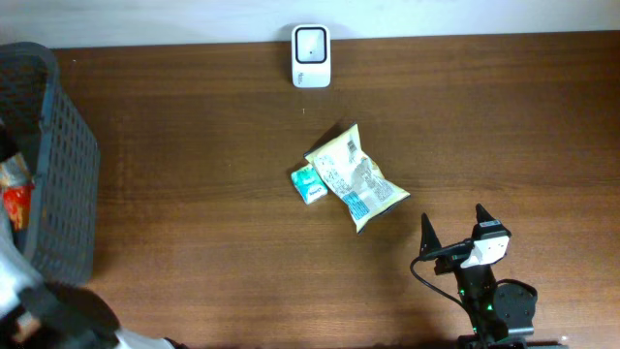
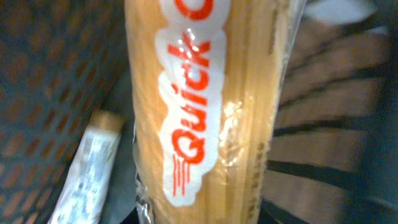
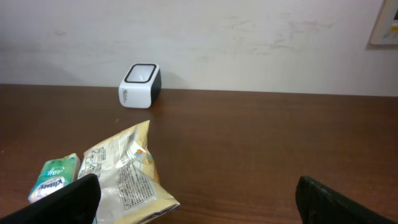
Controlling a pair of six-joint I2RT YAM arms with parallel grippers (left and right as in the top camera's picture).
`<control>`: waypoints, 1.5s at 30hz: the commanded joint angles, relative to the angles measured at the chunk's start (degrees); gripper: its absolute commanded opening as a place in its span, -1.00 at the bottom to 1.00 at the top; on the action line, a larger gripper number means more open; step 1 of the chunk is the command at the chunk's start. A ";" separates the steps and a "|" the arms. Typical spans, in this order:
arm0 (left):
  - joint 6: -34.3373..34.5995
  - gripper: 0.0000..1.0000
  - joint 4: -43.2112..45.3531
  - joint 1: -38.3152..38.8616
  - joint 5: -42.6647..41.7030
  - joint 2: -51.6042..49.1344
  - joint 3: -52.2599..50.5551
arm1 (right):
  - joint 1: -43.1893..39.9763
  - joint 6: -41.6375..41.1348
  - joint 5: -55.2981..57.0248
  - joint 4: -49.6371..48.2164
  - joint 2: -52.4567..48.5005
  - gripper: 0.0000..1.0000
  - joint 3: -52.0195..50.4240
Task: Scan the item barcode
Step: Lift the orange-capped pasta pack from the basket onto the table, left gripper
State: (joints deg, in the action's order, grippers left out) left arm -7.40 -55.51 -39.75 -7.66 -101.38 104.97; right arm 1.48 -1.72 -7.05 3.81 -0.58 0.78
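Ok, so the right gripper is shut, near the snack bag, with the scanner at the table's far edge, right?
No: the right gripper is open, jaws spread wide in the overhead view. The rest holds: it is near the snack bag, with the scanner at the far edge of the table.

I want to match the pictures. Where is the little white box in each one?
Overhead: the white box is at the top middle of the picture.
Left wrist: not in it.
Right wrist: left of the middle, in the upper half.
Shared landmark: the snack bag, lying in front of the box in both.
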 commanded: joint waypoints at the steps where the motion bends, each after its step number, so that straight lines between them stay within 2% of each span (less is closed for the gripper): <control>1: 0.72 -1.00 0.07 8.04 -8.26 13.29 3.19 | 0.04 -0.66 -0.46 -0.02 0.37 0.97 -0.46; 3: 0.74 -1.00 -3.72 17.73 -9.25 16.39 3.19 | 0.04 -0.66 -0.46 -0.02 0.37 0.97 -0.46; 6: 1.20 -1.00 -8.24 30.56 -8.57 14.86 -0.17 | 0.04 -0.66 -0.46 -0.02 0.37 0.97 -0.46; 8: 2.21 -1.00 -7.04 34.97 -0.20 13.40 -2.86 | 0.04 -0.66 -0.46 -0.02 0.37 0.97 -0.46; 13: 2.91 -1.00 -1.92 35.47 1.44 13.53 -2.23 | 0.04 -0.66 -0.46 -0.02 0.37 0.97 -0.46; 21: 2.91 -1.00 1.14 35.47 1.51 18.08 5.18 | 0.04 -0.66 -0.46 -0.02 0.37 0.97 -0.46; 23: 4.70 -1.00 1.86 35.50 1.20 19.47 8.35 | 0.04 -0.66 -0.46 -0.02 0.37 0.97 -0.46; 26: 5.40 -1.00 0.17 39.26 -3.74 20.00 8.50 | 0.04 -0.66 -0.46 -0.02 0.37 0.97 -0.46; 27: 7.58 -1.00 -1.36 41.33 -4.20 19.26 8.41 | 0.04 -0.66 -0.46 -0.02 0.37 0.97 -0.46; 30: 10.54 -1.00 -6.34 48.30 -4.61 14.29 7.08 | 0.04 -0.66 -0.46 -0.02 0.37 0.97 -0.46; 32: 11.47 -1.00 -8.92 52.09 -4.13 8.92 2.25 | 0.04 -0.66 -0.46 -0.02 0.37 0.97 -0.46; 36: 18.12 -1.00 -9.18 51.19 9.35 4.74 -6.58 | 0.04 -0.66 -0.46 -0.02 0.37 0.97 -0.46; 41: 18.73 -1.00 -10.40 49.94 20.15 4.74 -9.70 | 0.04 -0.66 -0.46 -0.02 0.37 0.97 -0.46; 45: 20.48 -1.00 -8.98 50.01 18.75 4.74 -11.28 | 0.04 -0.66 -0.46 -0.02 0.37 0.97 -0.46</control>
State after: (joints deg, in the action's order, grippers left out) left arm 10.57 -66.41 10.31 9.93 -99.85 94.32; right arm 1.48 -1.74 -7.03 3.81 -0.58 0.78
